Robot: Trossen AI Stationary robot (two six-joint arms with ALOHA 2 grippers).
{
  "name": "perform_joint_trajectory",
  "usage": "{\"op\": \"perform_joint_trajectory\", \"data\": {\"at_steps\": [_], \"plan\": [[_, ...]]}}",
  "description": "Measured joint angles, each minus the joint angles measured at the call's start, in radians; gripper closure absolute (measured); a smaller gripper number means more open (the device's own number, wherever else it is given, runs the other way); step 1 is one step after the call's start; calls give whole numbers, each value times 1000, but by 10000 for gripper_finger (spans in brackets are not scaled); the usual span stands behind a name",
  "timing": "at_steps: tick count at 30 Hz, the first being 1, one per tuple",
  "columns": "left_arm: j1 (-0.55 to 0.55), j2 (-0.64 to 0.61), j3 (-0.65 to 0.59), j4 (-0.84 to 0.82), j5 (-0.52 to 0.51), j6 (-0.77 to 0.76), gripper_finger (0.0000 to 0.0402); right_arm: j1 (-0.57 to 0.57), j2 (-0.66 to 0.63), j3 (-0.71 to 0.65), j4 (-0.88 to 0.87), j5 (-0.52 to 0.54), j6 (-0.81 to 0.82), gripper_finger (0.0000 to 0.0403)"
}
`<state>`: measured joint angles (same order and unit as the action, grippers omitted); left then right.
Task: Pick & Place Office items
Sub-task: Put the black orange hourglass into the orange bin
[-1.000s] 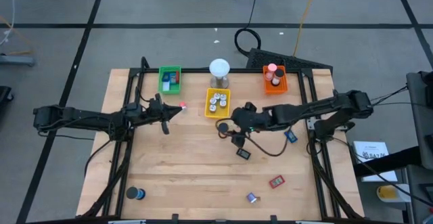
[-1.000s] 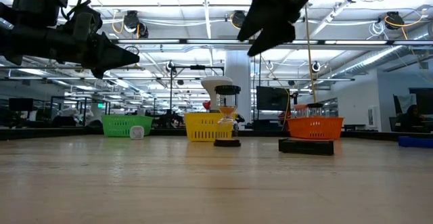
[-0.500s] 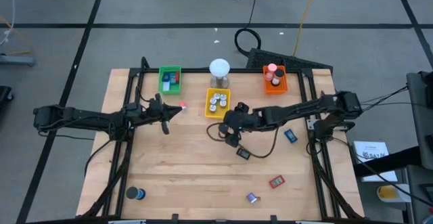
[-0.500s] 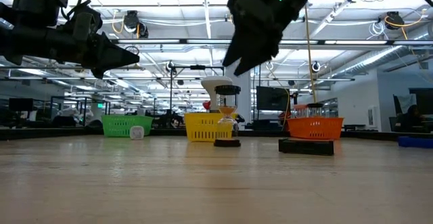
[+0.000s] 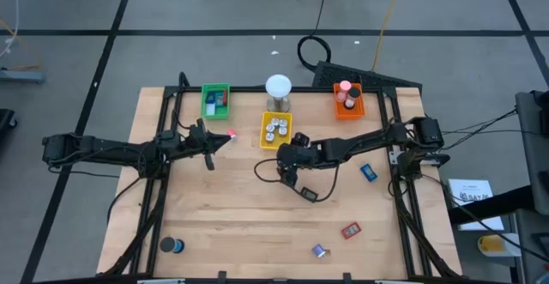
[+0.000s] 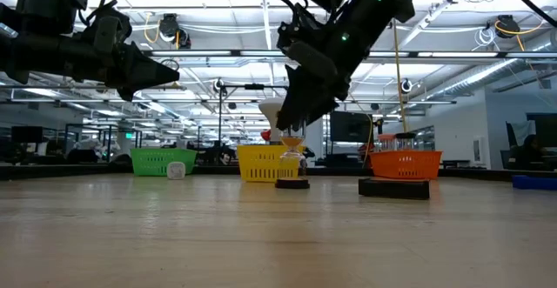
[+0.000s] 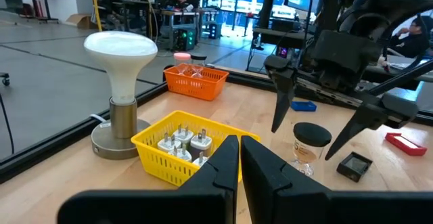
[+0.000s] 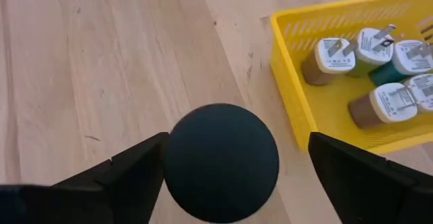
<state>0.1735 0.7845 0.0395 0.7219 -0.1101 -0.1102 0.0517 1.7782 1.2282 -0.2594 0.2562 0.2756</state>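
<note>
A small hourglass with black round ends (image 8: 222,162) stands upright on the table beside the yellow tray (image 5: 265,136); the left wrist view shows it too (image 7: 310,146). My right gripper (image 8: 237,143) hangs open just above it, slanting down, one finger on either side of the top end. Whether a finger touches the hourglass does not show. Loose office items lie on the wood: a dark piece (image 5: 307,195), a blue piece (image 5: 368,172), a red piece (image 5: 350,231), a blue roll (image 5: 174,246). My left gripper (image 7: 240,163) waits shut and level at the table's left.
The yellow tray holds several white-faced plugs (image 8: 379,102). A green tray (image 5: 215,100) and an orange tray (image 5: 348,100) stand along the far edge, with a white-domed lamp (image 5: 278,87) between them. A pink bit (image 5: 232,133) lies near my left gripper. A black cable loops under my right arm.
My right gripper has come down and gone toward the table's left, over the black-ended hourglass, tipping more steeply downward. Its fingers have stayed open. The hourglass has not moved.
</note>
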Motion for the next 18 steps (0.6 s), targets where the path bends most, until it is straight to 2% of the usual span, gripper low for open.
{"op": "perform_joint_trajectory", "data": {"at_steps": [13, 18], "plan": [[0, 0, 0, 0, 0, 1, 385, -6, 0, -55, 74, 4, 26, 168], [0, 0, 0, 0, 0, 1, 385, -6, -45, -56, 59, 6, 26, 202]]}}
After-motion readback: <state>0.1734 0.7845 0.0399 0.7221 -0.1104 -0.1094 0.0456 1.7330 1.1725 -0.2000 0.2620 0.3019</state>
